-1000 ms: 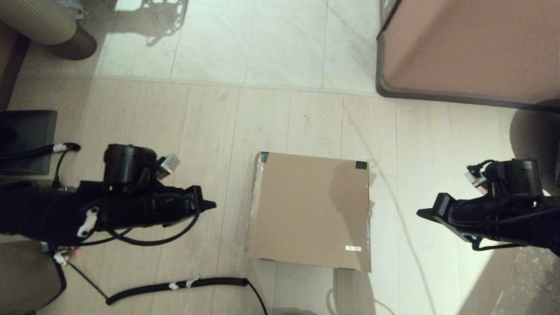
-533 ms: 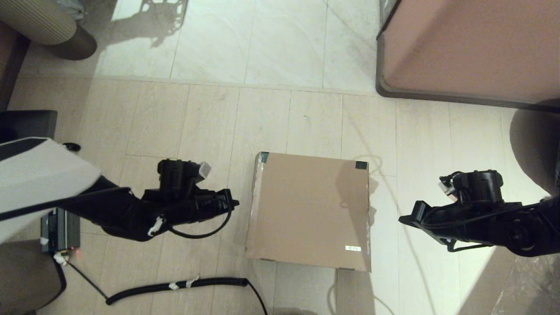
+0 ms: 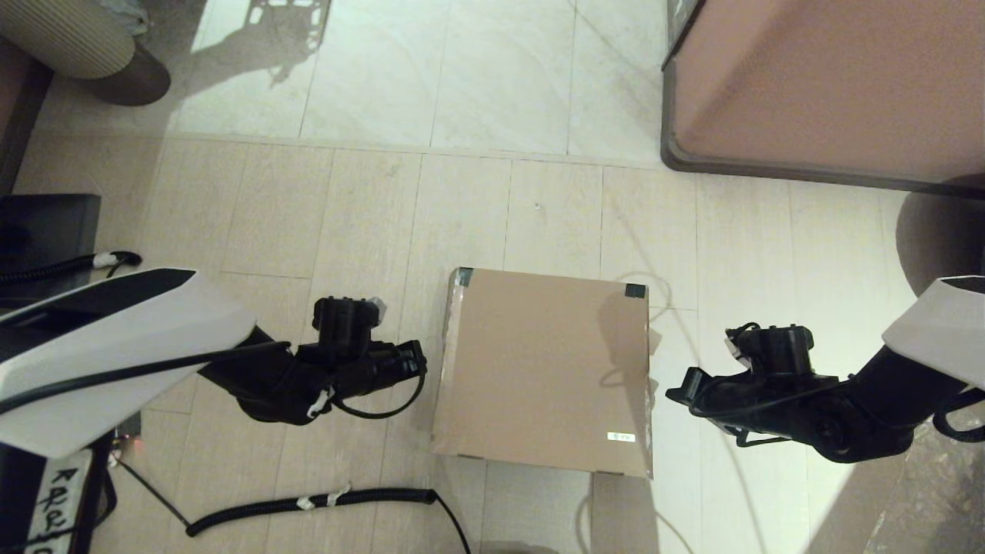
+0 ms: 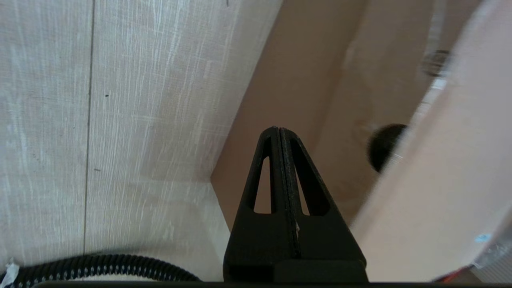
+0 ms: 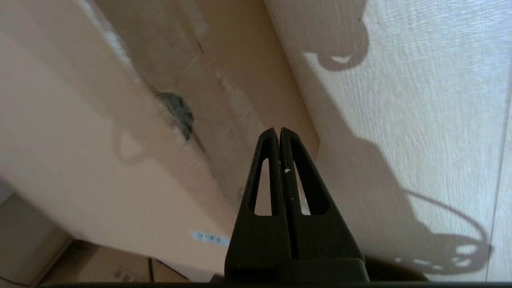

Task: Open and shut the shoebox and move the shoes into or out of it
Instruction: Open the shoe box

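Note:
The brown cardboard shoebox [image 3: 546, 369] sits on the floor with its lid down flat, dark tape on its two far corners and a small white label near its front right corner. My left gripper [image 3: 422, 362] is shut and empty, low beside the box's left wall [image 4: 304, 100]. My right gripper [image 3: 671, 394] is also shut and empty, low beside the box's right wall [image 5: 224, 80]. Neither gripper touches the box. The shoes are hidden from every view.
A pinkish-brown cabinet [image 3: 831, 85] with a dark base stands at the back right. A coiled black cable [image 3: 308, 504] lies on the floor at the front left. A dark box [image 3: 46, 231] sits at the far left, and a ribbed round object [image 3: 77, 38] at the back left.
Both arms have swung inward and down toward the shoebox's sides, the left from the far left, the right from the far right. The box has not moved.

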Available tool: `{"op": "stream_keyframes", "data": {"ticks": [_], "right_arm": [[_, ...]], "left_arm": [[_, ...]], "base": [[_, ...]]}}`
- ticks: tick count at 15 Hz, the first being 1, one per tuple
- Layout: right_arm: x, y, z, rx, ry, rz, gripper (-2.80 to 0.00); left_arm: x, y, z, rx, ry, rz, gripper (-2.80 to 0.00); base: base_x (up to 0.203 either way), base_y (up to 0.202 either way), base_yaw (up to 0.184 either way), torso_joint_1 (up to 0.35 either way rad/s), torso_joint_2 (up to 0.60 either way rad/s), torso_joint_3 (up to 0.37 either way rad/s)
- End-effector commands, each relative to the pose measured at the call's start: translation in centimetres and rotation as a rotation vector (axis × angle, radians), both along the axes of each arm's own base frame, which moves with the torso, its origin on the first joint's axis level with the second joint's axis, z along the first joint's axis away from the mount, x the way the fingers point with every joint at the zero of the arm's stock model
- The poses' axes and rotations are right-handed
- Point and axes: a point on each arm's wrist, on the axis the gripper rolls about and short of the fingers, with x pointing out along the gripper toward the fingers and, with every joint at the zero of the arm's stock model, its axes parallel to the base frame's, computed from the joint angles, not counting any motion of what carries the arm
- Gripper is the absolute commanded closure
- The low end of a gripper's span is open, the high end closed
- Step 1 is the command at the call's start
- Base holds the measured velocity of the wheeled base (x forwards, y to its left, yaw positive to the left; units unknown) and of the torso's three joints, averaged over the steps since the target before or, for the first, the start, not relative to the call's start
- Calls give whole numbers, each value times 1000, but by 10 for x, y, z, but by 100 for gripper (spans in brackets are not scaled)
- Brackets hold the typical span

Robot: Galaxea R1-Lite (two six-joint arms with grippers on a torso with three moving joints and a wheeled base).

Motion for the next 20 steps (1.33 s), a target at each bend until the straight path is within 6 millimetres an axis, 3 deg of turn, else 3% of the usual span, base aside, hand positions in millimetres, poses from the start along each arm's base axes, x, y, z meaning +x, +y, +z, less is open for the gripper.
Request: {"op": "stream_keyframes", "data": {"ticks": [1, 9, 20], "right_arm": [[4, 5, -24, -3, 40, 11, 0], [20, 26, -57, -35, -44, 3, 0], [16, 27, -47, 10, -49, 49, 0]], "left_arm": [[3, -6, -11, 7, 14, -5, 0], [16, -15, -19, 34, 38, 15, 0], [2, -26, -10, -43, 167, 52, 0]], "base": [[0, 0, 0, 0, 0, 0], [0, 0, 0, 0, 0, 0], [0, 0, 0, 0, 0, 0]]}}
